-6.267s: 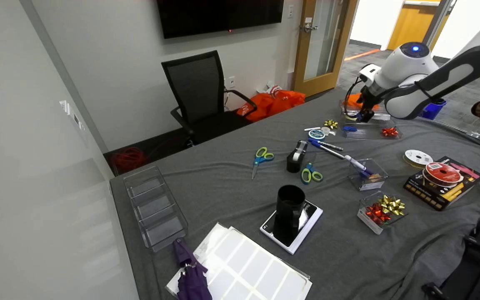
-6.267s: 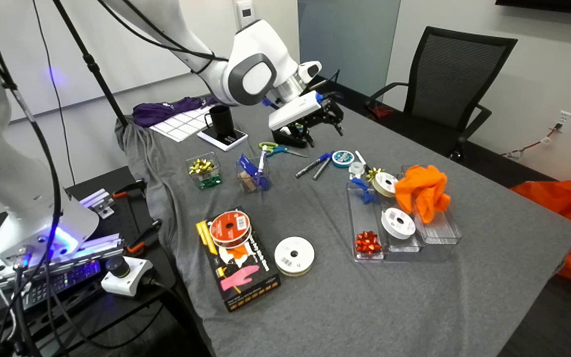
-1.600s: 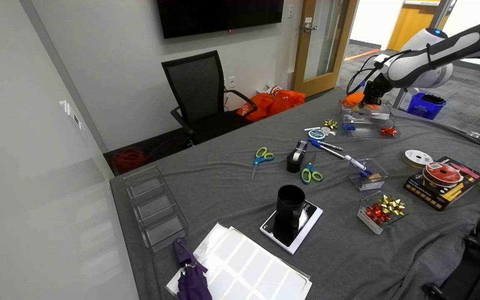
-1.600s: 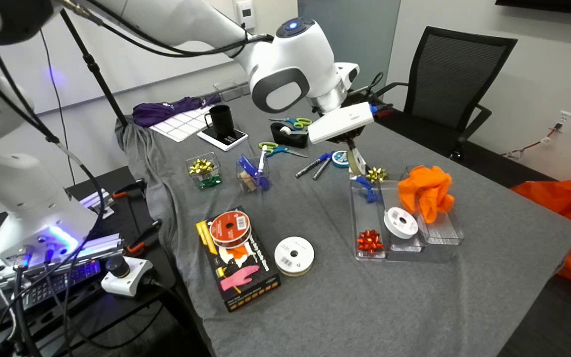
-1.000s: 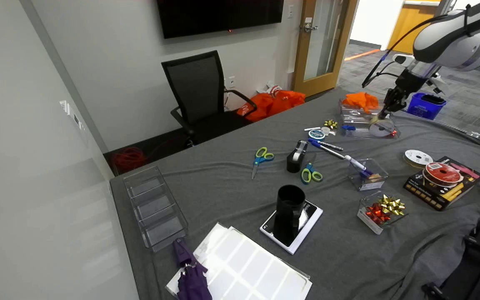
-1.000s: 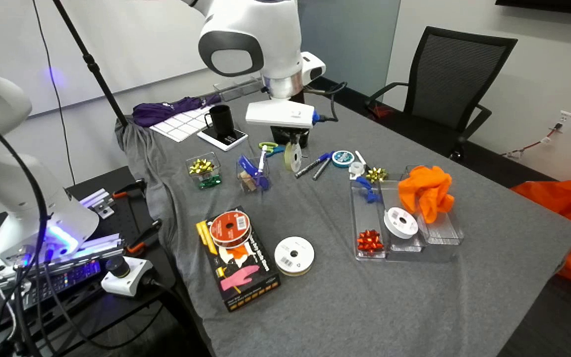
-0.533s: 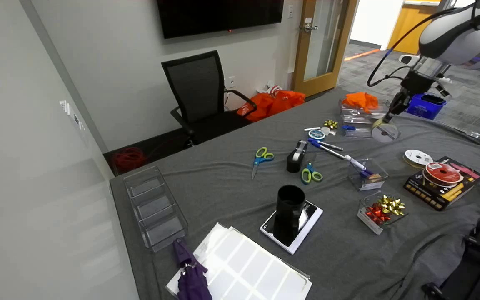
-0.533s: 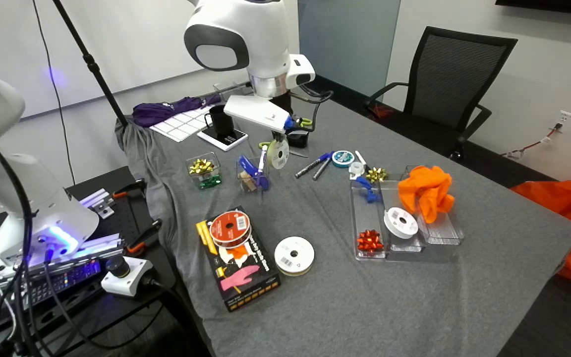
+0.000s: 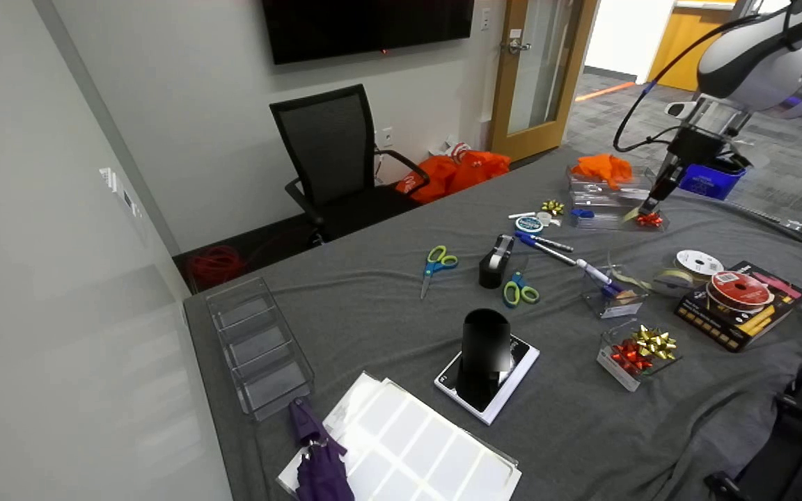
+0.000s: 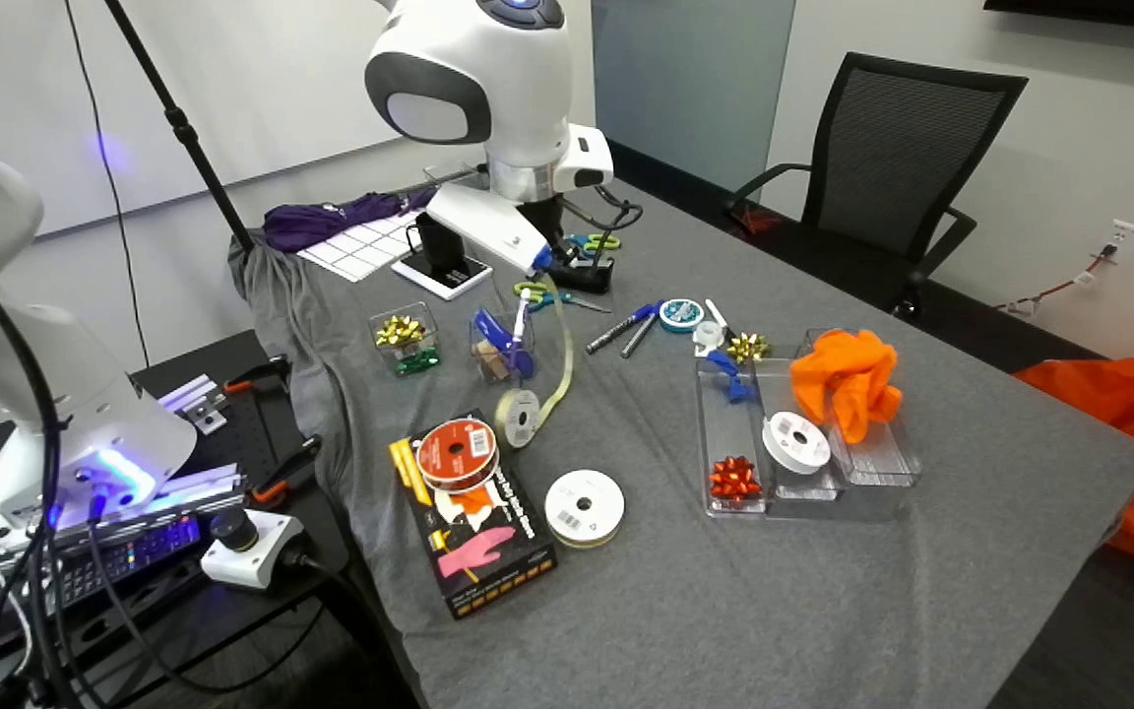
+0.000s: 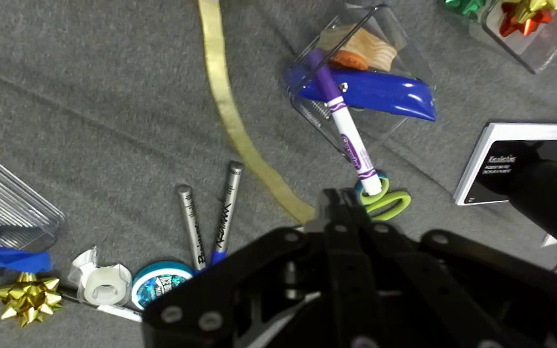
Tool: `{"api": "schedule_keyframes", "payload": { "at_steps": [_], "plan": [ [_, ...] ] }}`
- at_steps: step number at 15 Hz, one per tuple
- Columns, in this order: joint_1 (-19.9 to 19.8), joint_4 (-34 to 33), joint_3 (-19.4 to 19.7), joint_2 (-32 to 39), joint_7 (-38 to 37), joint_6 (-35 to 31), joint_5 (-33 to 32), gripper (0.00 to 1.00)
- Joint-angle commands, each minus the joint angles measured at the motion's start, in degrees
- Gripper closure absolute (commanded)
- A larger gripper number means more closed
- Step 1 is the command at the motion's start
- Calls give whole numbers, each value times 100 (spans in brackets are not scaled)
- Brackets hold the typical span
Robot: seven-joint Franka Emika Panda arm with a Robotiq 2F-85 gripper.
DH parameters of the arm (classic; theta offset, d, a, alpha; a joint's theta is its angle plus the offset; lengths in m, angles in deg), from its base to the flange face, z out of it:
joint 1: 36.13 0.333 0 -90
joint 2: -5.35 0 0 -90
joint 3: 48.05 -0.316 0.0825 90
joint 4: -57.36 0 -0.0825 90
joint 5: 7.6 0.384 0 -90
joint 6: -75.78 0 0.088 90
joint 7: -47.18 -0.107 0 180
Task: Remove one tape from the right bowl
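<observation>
A roll of gold tape (image 10: 519, 418) with a white face stands on edge on the table, touching or close beside the glove box. Its unwound strip (image 11: 232, 121) curves up to my gripper (image 11: 340, 194), whose jaws are shut on the end; the pinch itself is hidden behind a finger. In an exterior view the gripper (image 9: 645, 209) hangs well above the table. Another white tape roll (image 10: 808, 453) lies in a clear compartment tray (image 10: 712, 423), and a further white roll (image 10: 601, 504) lies flat on the table. The right bowl is the clear compartment tray.
An orange cloth (image 10: 845, 379) lies over the clear tray. Below the gripper are a clear cup (image 11: 416, 53) with a marker, scissors (image 11: 389, 205) and pens (image 11: 227, 208). A black mug (image 10: 441, 239) stands on a notebook. A red roll (image 10: 456, 451) tops the glove box.
Half a second ago the gold roll hung right at the fingertips. Now it has dropped to the table by the glove box, unwinding a long strip. The gripper has barely moved.
</observation>
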Motion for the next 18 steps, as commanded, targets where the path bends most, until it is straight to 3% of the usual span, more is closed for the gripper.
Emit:
{"api": "schedule_keyframes", "payload": {
  "at_steps": [1, 11, 18],
  "plan": [
    [128, 166, 184, -188, 59, 73, 86, 72],
    [185, 340, 294, -287, 541, -250, -5, 4],
    [190, 550, 328, -381, 871, -482, 53, 0]
  ]
}}
